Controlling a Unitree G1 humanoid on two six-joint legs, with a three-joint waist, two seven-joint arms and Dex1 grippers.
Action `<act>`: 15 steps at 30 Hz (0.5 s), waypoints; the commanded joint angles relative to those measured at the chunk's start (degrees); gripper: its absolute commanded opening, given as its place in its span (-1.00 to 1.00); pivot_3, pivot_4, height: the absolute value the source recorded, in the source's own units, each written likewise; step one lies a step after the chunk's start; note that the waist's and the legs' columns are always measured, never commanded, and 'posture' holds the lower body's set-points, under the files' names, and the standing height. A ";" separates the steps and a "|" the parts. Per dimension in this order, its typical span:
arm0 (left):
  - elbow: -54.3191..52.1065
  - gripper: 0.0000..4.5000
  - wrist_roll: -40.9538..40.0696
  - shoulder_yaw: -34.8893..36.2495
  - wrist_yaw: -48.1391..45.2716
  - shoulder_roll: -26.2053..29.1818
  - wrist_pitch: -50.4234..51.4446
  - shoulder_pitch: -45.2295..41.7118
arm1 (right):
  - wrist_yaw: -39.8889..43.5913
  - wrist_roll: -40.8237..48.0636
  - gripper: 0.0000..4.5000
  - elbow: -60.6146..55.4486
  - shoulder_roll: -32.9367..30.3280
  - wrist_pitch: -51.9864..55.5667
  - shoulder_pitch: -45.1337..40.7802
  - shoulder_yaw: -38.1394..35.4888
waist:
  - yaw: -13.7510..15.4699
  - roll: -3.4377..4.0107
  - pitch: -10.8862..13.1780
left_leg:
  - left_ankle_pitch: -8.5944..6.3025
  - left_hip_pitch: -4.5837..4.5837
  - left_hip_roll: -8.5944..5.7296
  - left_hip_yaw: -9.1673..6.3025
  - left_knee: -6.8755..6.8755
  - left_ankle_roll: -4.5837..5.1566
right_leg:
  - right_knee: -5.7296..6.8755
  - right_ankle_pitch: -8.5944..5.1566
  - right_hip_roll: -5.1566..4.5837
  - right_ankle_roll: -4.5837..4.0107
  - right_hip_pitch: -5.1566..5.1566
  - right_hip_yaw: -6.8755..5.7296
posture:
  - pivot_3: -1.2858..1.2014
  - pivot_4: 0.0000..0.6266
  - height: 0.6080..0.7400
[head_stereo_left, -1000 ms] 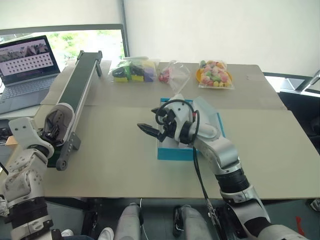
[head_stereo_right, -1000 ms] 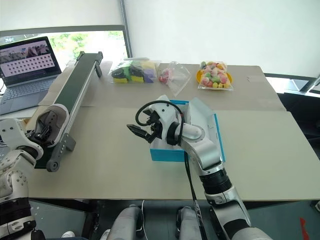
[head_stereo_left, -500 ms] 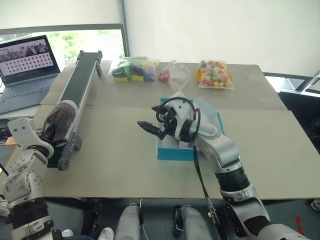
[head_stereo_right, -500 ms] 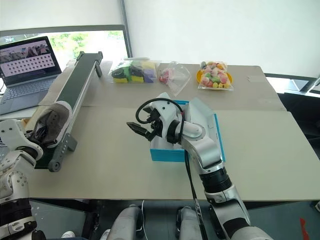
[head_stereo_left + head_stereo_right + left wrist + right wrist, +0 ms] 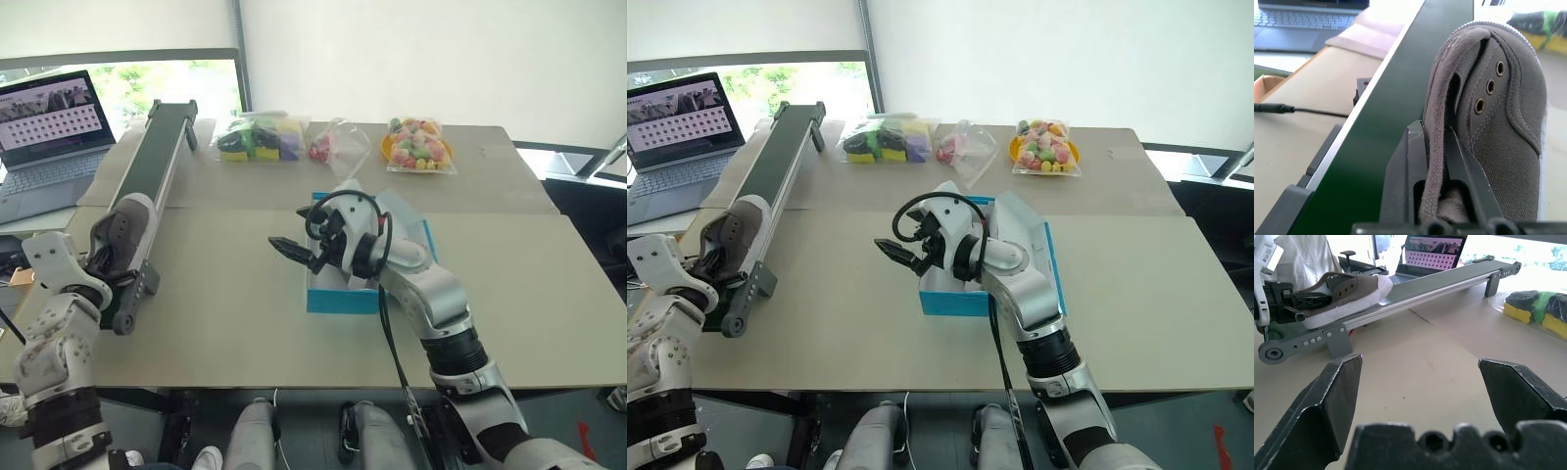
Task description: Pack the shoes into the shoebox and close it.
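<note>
Both arms are built of rounded, glossy silver-white shells with black rings at the joints, and the forearm nearest the body on each side ends in a black ribbed cuff. The right hand [image 5: 294,252] is a black block carrying two thick, wedge-shaped black fingers [image 5: 1334,401] with angular tips and a row of round screw holes along its base, and a black cable loops over the wrist and trails down along the forearm. The left hand [image 5: 1435,161] has two flat, matte black fingers, and its wrist shell is white and boxy.
</note>
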 commanded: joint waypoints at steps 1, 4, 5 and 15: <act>-8.83 -0.98 -11.68 2.54 -0.81 -3.97 1.50 -3.69 | -3.97 4.34 1.00 0.08 3.23 4.98 -3.18 -5.27 | 0.03 -0.05 0.00 | 0.00 -0.01 0.00 -0.01 0.01 0.00 | 0.00 0.00 0.00 0.01 0.00 0.00 | 0.03 -0.52 0.10; -15.53 -0.98 -17.88 -2.07 -0.91 -8.65 6.08 -2.98 | -10.83 9.10 1.00 3.98 7.90 14.79 -7.05 -12.18 | -0.14 -0.08 -0.01 | 0.01 -0.01 -0.02 -0.02 0.08 0.02 | 0.02 0.03 -0.01 0.03 0.06 0.01 | 0.03 -0.52 0.10; -16.93 -0.98 -18.33 -4.04 -0.42 -9.86 7.17 -2.67 | -12.02 9.97 1.00 4.52 8.87 17.00 -8.10 -13.18 | -0.08 -0.08 -0.01 | 0.02 0.01 -0.03 0.00 0.10 0.04 | 0.04 0.06 -0.01 0.04 0.09 0.05 | 0.03 -0.52 0.10; -21.31 -0.98 -17.34 -19.25 2.08 -17.65 8.97 -7.29 | -23.53 27.03 1.00 2.74 16.66 36.12 -17.87 -26.79 | -0.11 -0.09 -0.02 | 0.25 0.00 -0.04 -0.06 0.16 0.41 | 0.10 0.06 0.07 0.05 0.13 0.03 | 0.03 -0.52 0.10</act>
